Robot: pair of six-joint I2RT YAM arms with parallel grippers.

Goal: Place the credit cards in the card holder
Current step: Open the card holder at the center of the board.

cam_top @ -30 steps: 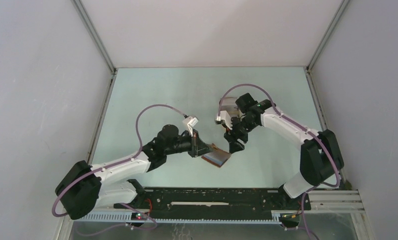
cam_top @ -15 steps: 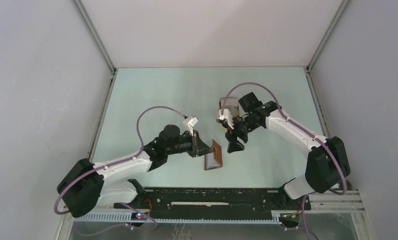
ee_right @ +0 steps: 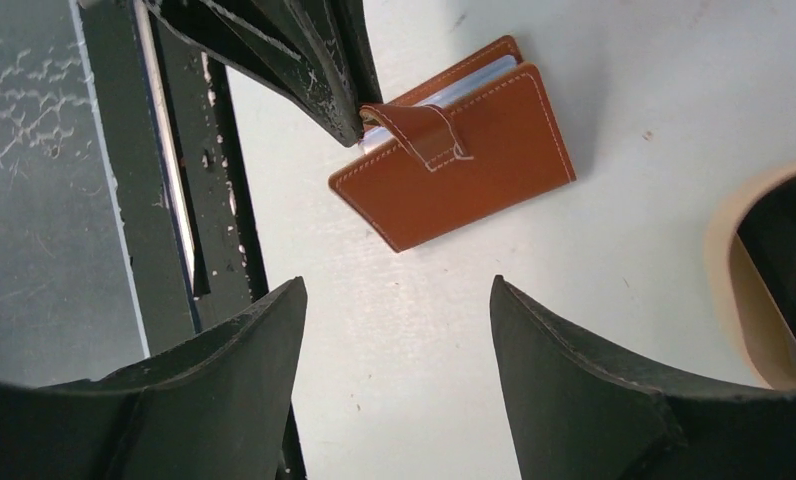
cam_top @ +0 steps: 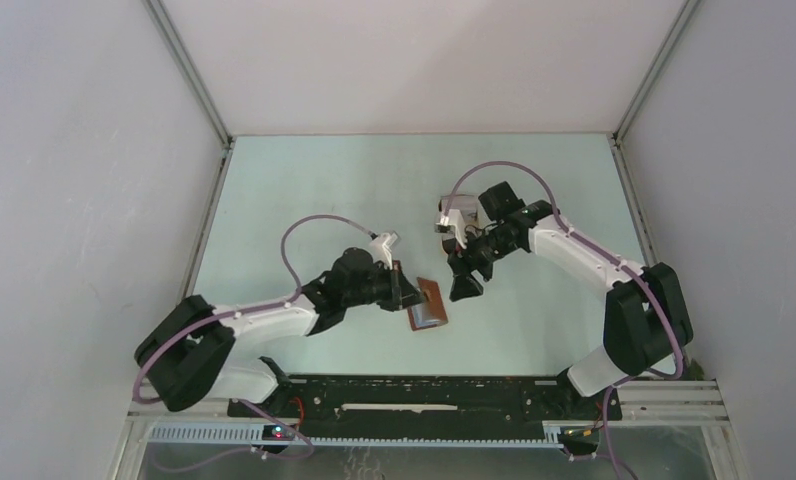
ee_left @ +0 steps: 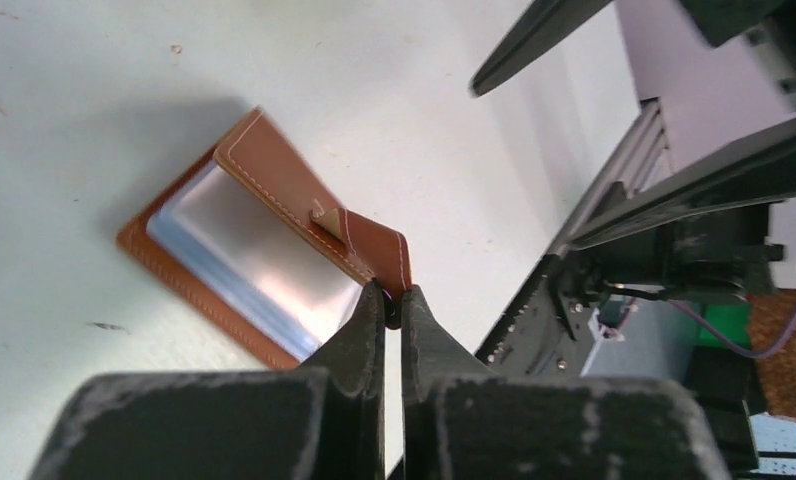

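Left claw [ee_left: 394, 300] pinches the holder [ee_left: 274, 190] by its strap [ee_left: 369, 245]; right claw [ee_right: 396, 300] hangs wide open, empty, just beside it.

The left arm [cam_top: 254, 320] lies low, stretched from its base at 7 o'clock toward 2 o'clock, with the elbow barely raised and the wrist nearly level. The left gripper [ee_left: 394, 305] has its jaws pressed together, and the tips pinch the strap of the card holder [ee_left: 274, 190] at its 10 o'clock side. The right arm [cam_top: 584, 255] rises from its base at 5 o'clock, runs toward 10 o'clock, then bends at the wrist back toward 7 o'clock. The right gripper [ee_right: 396, 300] hangs tilted downward with its two fingers spread wide and nothing between them. It sits near the left gripper, at its 2 o'clock, apart from it.
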